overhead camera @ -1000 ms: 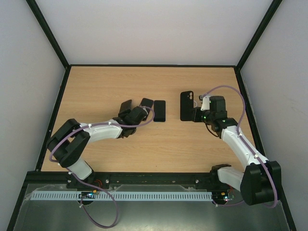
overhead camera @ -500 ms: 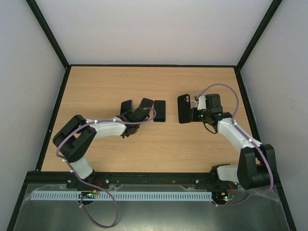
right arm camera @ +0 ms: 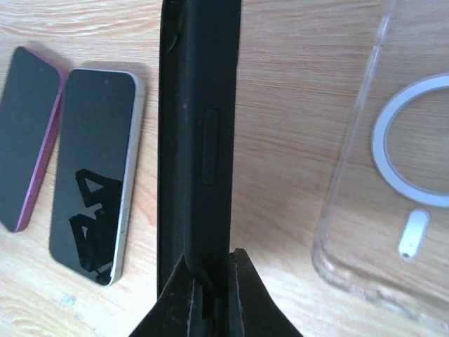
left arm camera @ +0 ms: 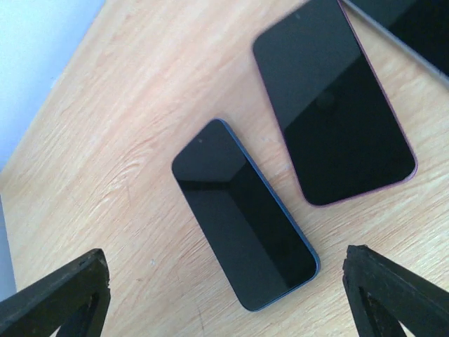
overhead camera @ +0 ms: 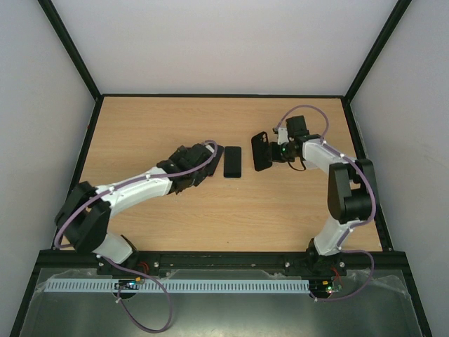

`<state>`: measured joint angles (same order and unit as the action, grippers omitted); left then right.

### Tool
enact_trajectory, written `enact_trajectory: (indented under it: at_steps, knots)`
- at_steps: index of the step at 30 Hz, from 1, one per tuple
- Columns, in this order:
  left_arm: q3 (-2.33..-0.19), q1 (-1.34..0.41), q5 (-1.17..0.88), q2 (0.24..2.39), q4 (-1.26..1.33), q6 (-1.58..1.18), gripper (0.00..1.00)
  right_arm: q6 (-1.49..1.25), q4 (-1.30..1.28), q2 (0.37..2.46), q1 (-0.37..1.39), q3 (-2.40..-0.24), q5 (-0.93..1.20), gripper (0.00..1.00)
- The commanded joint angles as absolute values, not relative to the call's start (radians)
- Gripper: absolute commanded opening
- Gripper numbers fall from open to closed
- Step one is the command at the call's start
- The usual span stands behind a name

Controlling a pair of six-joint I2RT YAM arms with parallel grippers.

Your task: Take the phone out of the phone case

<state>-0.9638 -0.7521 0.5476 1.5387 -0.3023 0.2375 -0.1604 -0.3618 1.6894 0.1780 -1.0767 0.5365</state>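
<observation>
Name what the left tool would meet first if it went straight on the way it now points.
Probably the blue-edged phone, lying screen up on the table, right ahead of the open left tool; how far is unclear.

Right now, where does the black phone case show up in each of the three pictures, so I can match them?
Top external: the black phone case is right of centre.
Right wrist: edge-on, down the middle.
Left wrist: not in it.
Shared landmark: the pink-rimmed phone, upper right in the left wrist view, far left in the right wrist view.
</observation>
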Motion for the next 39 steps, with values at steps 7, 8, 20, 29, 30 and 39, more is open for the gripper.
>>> enact_trajectory:
  at_steps: [7, 8, 20, 29, 30, 39]
  knots:
    - [-1.010, -0.799, 0.467, 1.366, -0.417, 0.069, 0.99, -0.137, -0.524, 1.861, 0.165, -1.247, 0.382, 0.02]
    - [-1.013, -0.805, 0.479, 1.361, -0.418, 0.067, 0.99, -0.134, -0.528, 1.861, 0.159, -1.249, 0.368, 0.02]
    - [-1.017, -0.809, 0.464, 1.306, -0.422, 0.051, 0.97, -0.090, -0.610, 1.850, 0.070, -1.281, 0.222, 0.02]
    - [-1.011, -0.809, 0.497, 1.286, -0.411, 0.042, 0.98, -0.045, -0.589, 1.729, 0.069, -1.222, 0.452, 0.02]
    - [-1.011, -0.808, 0.502, 1.285, -0.409, 0.040, 0.98, -0.038, -0.579, 1.717, 0.070, -1.203, 0.516, 0.02]
    - [-1.000, -0.794, 0.472, 1.273, -0.389, 0.036, 1.00, -0.062, -0.526, 1.791, 0.075, -1.163, 0.708, 0.02]
